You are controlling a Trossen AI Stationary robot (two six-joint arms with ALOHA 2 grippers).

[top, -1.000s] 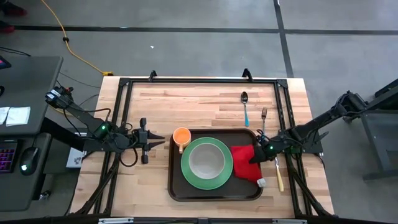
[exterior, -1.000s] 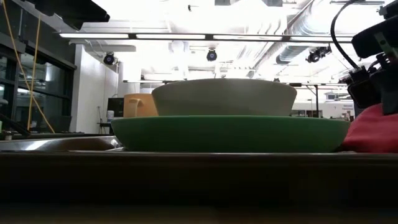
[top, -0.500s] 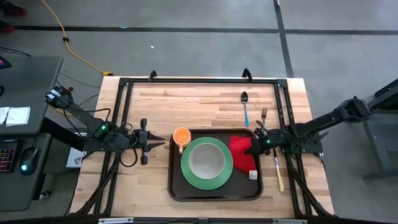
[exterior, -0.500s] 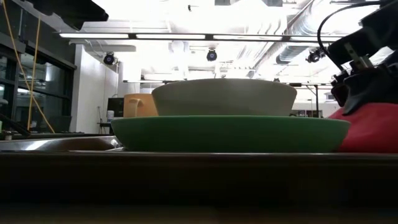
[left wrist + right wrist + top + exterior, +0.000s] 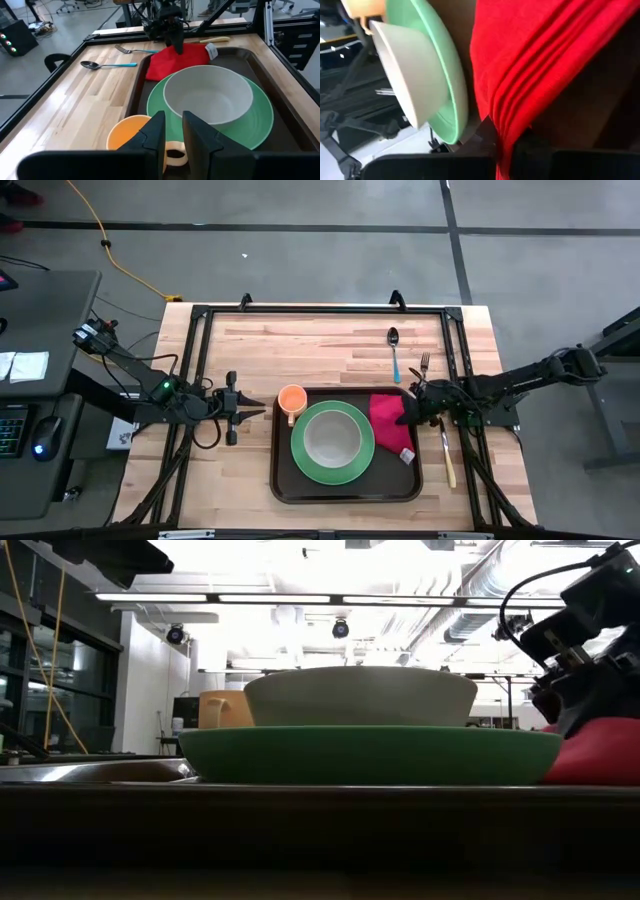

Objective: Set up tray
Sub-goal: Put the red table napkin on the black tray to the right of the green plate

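Tray (image 5: 283,480): dark brown, lying near the front middle of the wooden table (image 5: 250,340), with the plate, cloth and cup on it.
Plate (image 5: 300,463): green and round, in the middle of the tray, with a pale bowl (image 5: 333,439) sitting on it.
Cup (image 5: 291,398): orange, at the tray's far left corner, just beside the plate.
Cloth (image 5: 390,425): red, bunched on the right part of the tray beside the plate; a small white tag shows at its near edge.
Right gripper (image 5: 410,408): at the tray's right rim, fingers pinched together on the far right edge of the cloth, folds of fabric gathered between them.
Left gripper (image 5: 258,404): waiting over bare table just left of the tray, pointing toward the cup, fingers partly apart with nothing between them.
Spoon (image 5: 394,350): blue handle, on the table beyond the tray.
Fork (image 5: 423,370): just right of the spoon, beyond the tray's far right corner.
Knife (image 5: 448,455): pale handle, on the table right of the tray.
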